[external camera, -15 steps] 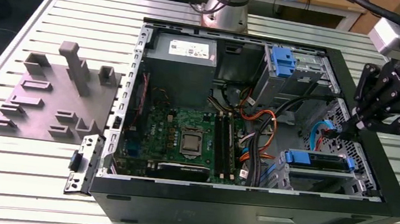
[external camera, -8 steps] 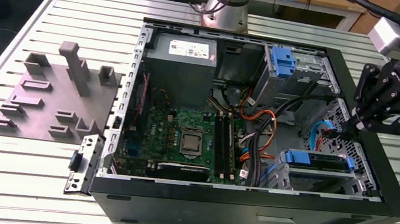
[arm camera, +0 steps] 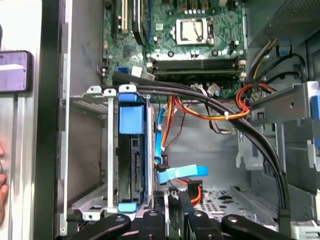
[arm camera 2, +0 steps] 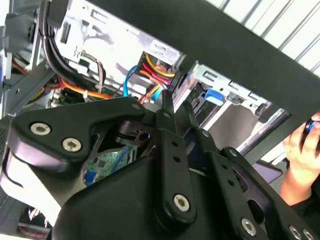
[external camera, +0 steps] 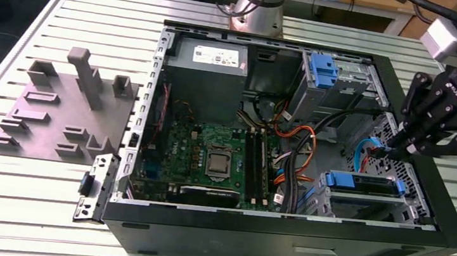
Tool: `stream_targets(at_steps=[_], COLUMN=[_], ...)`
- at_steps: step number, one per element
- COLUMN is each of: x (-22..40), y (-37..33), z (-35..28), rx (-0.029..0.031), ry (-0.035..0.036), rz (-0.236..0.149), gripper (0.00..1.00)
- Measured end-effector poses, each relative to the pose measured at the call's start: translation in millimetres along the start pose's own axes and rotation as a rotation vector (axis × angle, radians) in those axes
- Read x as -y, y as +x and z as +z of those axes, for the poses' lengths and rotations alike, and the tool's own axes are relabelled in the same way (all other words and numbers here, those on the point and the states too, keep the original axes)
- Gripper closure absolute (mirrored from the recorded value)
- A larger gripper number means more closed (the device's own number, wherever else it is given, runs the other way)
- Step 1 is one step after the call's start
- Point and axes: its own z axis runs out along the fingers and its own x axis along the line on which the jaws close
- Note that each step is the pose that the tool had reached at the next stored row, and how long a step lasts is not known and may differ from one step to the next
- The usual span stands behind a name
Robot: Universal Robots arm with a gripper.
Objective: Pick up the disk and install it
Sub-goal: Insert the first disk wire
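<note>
Disk (arm camera: 133, 167): seated on edge in drive cage (arm camera: 109, 150), its blue rails riding the slots. Gripper (external camera: 397, 148): slightly open, empty, just beside the cage, likely for pushing.

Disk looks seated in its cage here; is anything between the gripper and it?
The disk sits in the drive cage. The gripper hangs beside the cage, and a loose blue cable with its connector lies just ahead of the gripper, next to the disk. A red-orange cable with a black connector is there too.
</note>
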Motion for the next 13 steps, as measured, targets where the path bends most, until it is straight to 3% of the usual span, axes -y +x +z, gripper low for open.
stream_targets(at_steps=[2, 4, 5, 11, 13], x=[1.8, 4.5, 5.7, 11.9, 12.5], y=[-1.1, -2.7, -3.3, -4.9, -5.1], z=[0.6, 1.4, 1.9, 4.2, 7.1], rx=[-0.0017, -0.0018, -0.0018, -0.0021, -0.0055], ry=[-0.0223, -0.0372, -0.0414, -0.048, -0.0485], rz=[-0.001, -0.002, -0.003, -0.003, -0.002], gripper=[0.75, 0.75, 0.75, 0.75, 0.75])
